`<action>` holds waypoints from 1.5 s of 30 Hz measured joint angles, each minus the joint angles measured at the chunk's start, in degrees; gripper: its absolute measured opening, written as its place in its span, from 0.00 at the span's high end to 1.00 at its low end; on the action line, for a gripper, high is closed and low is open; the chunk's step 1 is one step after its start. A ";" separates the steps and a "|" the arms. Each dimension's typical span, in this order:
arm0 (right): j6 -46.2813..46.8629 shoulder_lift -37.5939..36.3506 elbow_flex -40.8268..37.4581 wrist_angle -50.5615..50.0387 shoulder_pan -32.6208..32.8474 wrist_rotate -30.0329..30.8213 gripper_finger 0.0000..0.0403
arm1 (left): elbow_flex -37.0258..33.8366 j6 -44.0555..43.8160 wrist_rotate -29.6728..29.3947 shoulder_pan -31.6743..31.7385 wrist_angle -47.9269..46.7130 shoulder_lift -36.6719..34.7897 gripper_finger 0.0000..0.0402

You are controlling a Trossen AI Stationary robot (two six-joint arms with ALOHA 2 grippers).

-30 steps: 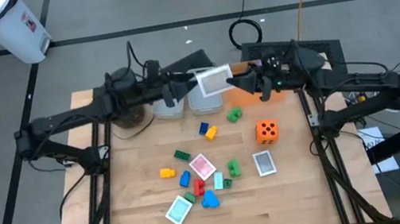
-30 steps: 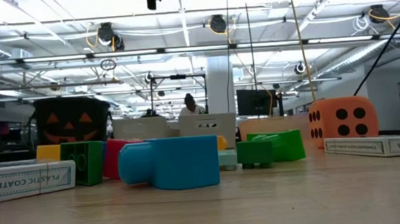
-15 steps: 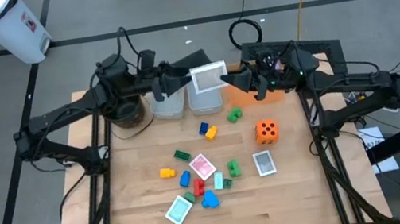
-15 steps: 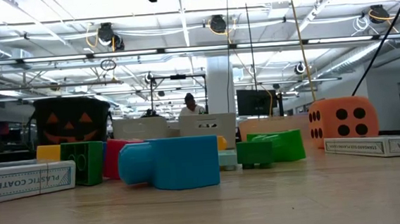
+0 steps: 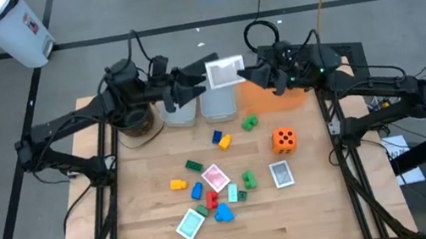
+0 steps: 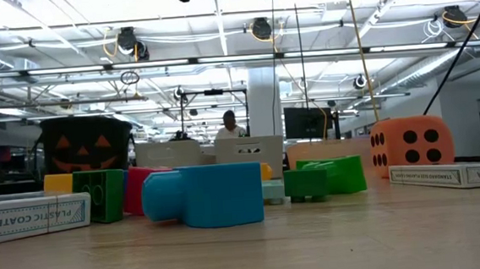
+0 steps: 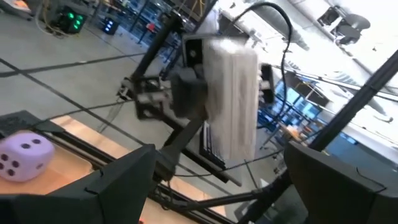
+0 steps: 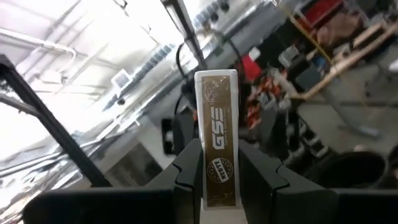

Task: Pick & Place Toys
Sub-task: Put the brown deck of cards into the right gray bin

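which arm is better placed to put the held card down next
Right: the right hand is shut on the card, lifted above the bins. The left hand is open and holds nothing, facing the card.

High view straight down over table; low view level at tabletop; both share orange die (image 5: 284, 139).

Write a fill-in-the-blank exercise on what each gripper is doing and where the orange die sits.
1. The right gripper is shut on a playing ____.
2. The left gripper, facing the card pack, is ____.
3. The die on the table near the right arm is coloured ____.
4. The top face of that die shows ____ black dots.

Missing words: card pack; open; orange; five
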 joint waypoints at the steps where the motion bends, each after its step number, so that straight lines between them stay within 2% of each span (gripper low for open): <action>1: 0.04 -0.03 0.00 -1.34 0.02 -0.06 0.85 | 0.00 0.39 -0.20 0.04 -0.15 -0.01 0.10; 7: -0.78 0.96 -0.04 -3.70 0.02 -3.49 0.85 | 0.00 0.40 -1.50 0.00 -3.15 0.94 0.10; 12: -1.16 2.21 -0.04 -5.60 0.07 -5.80 0.85 | 0.25 -1.96 -0.32 -0.03 -3.02 2.80 0.10; 19: -3.17 3.05 -0.04 -10.07 0.07 -7.47 0.85 | 6.51 0.01 1.56 -0.02 -9.29 6.41 0.11; 23: -4.30 3.04 -0.04 -10.95 0.04 -7.47 0.85 | 10.10 2.46 1.92 -0.02 -14.32 8.06 0.17; 29: -4.43 2.99 -0.04 -10.96 0.00 -7.50 0.85 | 11.89 4.08 6.13 -0.02 -16.81 8.74 0.30; 45: -4.45 2.99 -0.04 -10.93 0.02 -7.54 0.85 | 11.89 5.12 4.56 -0.02 -20.02 8.76 0.53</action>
